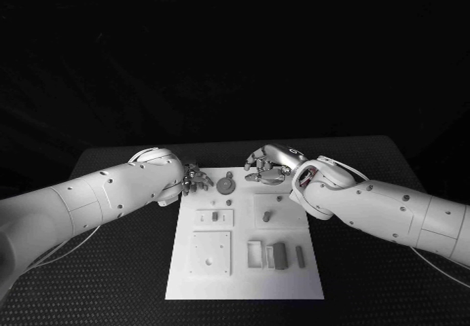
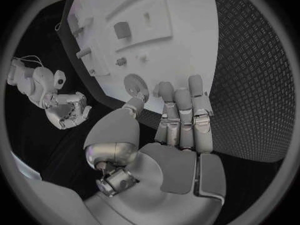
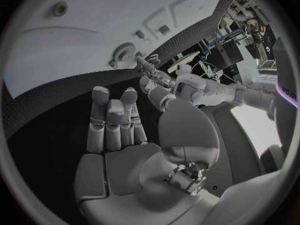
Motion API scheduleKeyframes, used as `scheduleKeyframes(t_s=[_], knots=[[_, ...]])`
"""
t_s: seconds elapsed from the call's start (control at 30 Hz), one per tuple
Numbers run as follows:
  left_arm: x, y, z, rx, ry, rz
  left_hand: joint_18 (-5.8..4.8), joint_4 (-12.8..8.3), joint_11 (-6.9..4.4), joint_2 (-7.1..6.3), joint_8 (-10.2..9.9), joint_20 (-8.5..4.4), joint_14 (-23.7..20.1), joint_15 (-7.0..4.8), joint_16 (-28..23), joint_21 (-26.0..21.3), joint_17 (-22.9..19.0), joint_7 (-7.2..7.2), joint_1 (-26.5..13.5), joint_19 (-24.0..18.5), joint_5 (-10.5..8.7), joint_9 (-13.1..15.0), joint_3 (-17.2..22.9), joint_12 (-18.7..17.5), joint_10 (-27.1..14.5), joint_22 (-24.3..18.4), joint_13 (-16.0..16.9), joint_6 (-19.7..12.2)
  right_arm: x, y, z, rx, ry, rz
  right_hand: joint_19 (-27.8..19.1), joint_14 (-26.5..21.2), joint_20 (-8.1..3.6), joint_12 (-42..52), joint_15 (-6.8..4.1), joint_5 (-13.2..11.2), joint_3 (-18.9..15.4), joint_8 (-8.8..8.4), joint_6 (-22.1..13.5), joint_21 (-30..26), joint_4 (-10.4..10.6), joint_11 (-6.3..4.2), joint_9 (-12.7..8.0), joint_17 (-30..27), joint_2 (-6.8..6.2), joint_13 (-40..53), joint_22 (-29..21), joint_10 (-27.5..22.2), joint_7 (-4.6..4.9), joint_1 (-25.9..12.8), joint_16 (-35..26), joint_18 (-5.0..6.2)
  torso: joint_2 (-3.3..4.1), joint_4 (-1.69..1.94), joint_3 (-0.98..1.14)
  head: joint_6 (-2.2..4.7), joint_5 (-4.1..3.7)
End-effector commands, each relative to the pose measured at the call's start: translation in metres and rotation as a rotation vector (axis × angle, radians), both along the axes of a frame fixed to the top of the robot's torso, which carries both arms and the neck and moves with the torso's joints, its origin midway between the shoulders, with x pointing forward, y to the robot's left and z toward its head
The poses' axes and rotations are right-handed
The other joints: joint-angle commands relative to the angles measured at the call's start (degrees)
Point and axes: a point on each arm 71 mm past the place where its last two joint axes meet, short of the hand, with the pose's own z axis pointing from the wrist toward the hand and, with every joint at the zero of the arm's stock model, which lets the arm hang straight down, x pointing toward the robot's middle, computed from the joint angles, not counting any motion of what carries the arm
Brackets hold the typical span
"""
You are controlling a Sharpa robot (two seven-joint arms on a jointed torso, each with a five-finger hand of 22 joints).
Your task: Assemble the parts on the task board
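- The black counter [image 1: 117, 272] carries the white task board [image 1: 245, 272], which runs from near to far between the two arms.
- On the board's near half sit a square plate [image 1: 212, 252] at left and a recessed tray [image 1: 257, 255] at right, with upright grey blocks [image 1: 279, 256] in and beside the tray.
- The left robot hand [image 1: 196, 180] hangs over the board's far left corner, fingers straight and apart, thumb tip just beside the gear [image 1: 226, 184]; it grips nothing.
- The right robot hand [image 1: 269, 165] hovers over the far edge, fingers loosely curled, holding nothing.
- The gear lies at the board's far end, between the hands.
- Judged step: picking up the gear. Best to pinch it by the rim, lift it straight, and keep the right robot hand clear.
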Motion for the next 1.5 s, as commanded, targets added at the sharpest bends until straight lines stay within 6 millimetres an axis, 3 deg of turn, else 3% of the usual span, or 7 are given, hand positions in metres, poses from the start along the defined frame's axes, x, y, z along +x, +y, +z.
scheduleKeyframes(t_s=[0.03, 0.37, 0.4, 0.43, 0.47, 0.87, 1.5], knots=[[-0.002, -0.002, -0.002, -0.004, 0.008, -0.006, -0.85, -0.6, 0.69, 0.57, 0.2, -0.08, -0.1, -0.01, 0.3, 0.0, -0.1, 0.97, 0.3, 0.3, 0.33, 0.0, 0.0, 0.3, -1.0, 1.3, -0.1, 2.0, 0.000, 0.001, -0.001, -0.005, 0.007, 0.011, 0.0, 0.2, -0.45, -0.1, -0.06, 0.2, 0.0, -0.39, 0.0, -0.2, 0.3, 0.09, 0.1, 0.1, -0.07, 0.0, 0.8, -0.5, 0.29, -0.6, -0.4, 0.86, 0.00, 0.01, 0.02, -0.02, -0.04], [-0.001, -0.002, -0.002, -0.001, 0.003, -0.005, -0.85, -1.7, 0.54, 1.51, 0.5, -0.12, 0.1, -0.12, 0.5, 0.2, -0.1, 0.81, 1.2, 0.6, 0.89, -0.1, 0.0, 0.6, -0.8, 1.3, -0.1, 2.5, 0.000, 0.001, -0.001, -0.004, 0.008, 0.010, 0.0, 0.2, -0.45, -0.1, -0.05, 0.2, 0.0, -0.40, 0.0, -0.2, 0.3, 0.09, 0.1, 0.1, -0.07, 0.0, 0.8, -0.5, 0.29, -0.6, -0.4, 0.86, -0.01, 0.01, 0.00, -0.08, -0.09], [-0.001, -0.002, -0.002, -0.001, 0.004, -0.006, -0.85, -1.7, 0.48, 1.47, 0.5, -0.18, 0.2, -0.17, 0.5, 0.2, -0.1, 0.78, 1.5, 0.7, 0.56, -0.1, 0.4, 0.6, -0.7, 1.3, -0.1, 2.6, 0.000, 0.001, -0.001, -0.004, 0.008, 0.011, 0.0, 0.2, -0.44, -0.1, -0.05, 0.2, 0.0, -0.40, 0.0, -0.2, 0.3, 0.10, 0.1, 0.1, -0.07, 0.0, 0.8, -0.5, 0.30, -0.6, -0.4, 0.86, -0.01, 0.01, 0.00, -0.08, -0.09], [-0.001, -0.002, -0.002, -0.001, 0.004, -0.005, -0.84, -0.6, 0.47, 0.62, 0.6, -0.31, 0.3, -0.25, 0.5, 0.3, -0.2, 0.60, 2.7, 1.0, -2.62, -0.2, 2.8, 0.6, -0.6, 1.2, -0.2, 2.7, 0.000, 0.001, -0.001, -0.003, 0.008, 0.011, 0.0, 0.2, -0.44, -0.1, -0.05, 0.2, 0.0, -0.40, 0.1, -0.2, 0.4, 0.10, 0.1, 0.1, -0.08, 0.0, 0.8, -0.5, 0.30, -0.7, -0.4, 0.86, -0.02, 0.02, 0.01, -0.09, -0.08], [-0.001, -0.002, -0.002, 0.001, 0.002, -0.004, -0.85, 1.0, 0.48, -0.55, 0.6, -0.19, 0.4, -0.27, 0.5, 0.3, -0.3, 0.65, 3.2, 1.1, -3.51, -0.3, 4.9, 0.7, -0.5, 1.2, -0.3, 2.8, 0.000, 0.002, -0.001, -0.003, 0.008, 0.011, 0.0, 0.2, -0.44, -0.1, -0.05, 0.2, 0.0, -0.40, 0.1, -0.2, 0.4, 0.10, 0.1, 0.1, -0.09, 0.0, 0.8, -0.5, 0.30, -0.7, -0.4, 0.86, -0.02, 0.02, 0.01, -0.10, -0.08], [-0.001, 0.000, -0.002, 0.002, -0.001, -0.005, -0.85, -0.2, 0.36, 0.08, 1.1, -0.17, 0.9, -0.33, 0.9, 1.1, -0.4, 0.62, 7.8, 1.4, -2.33, -0.5, 10.5, 1.2, -0.1, 1.4, -0.4, 3.1, 0.000, 0.001, -0.001, -0.002, 0.008, 0.009, 0.0, 0.2, -0.43, -0.1, -0.05, 0.2, -0.1, -0.42, 0.1, -0.2, 0.5, 0.10, 0.2, 0.1, -0.12, 0.0, 0.8, -0.5, 0.30, -0.9, -0.4, 0.86, 0.03, 0.00, 0.00, -0.19, -0.05], [-0.010, 0.017, -0.003, -0.152, 0.061, 0.078, -0.85, -1.5, -0.16, 1.63, 2.3, -0.27, 1.5, -0.52, 1.4, 2.0, -0.5, 0.07, 8.4, 1.9, -1.97, -0.3, 12.2, 1.8, 0.6, 1.4, -0.4, 4.8, 0.001, -0.002, -0.001, -0.004, 0.010, 0.002, 0.0, 0.2, -0.43, -0.1, -0.05, 0.2, -0.1, -0.45, 0.1, -0.2, 0.6, 0.10, 0.2, 0.1, -0.13, 0.0, 0.8, -0.5, 0.30, -1.0, -0.4, 0.86, 0.01, 0.00, 0.07, -0.03, 0.04]])
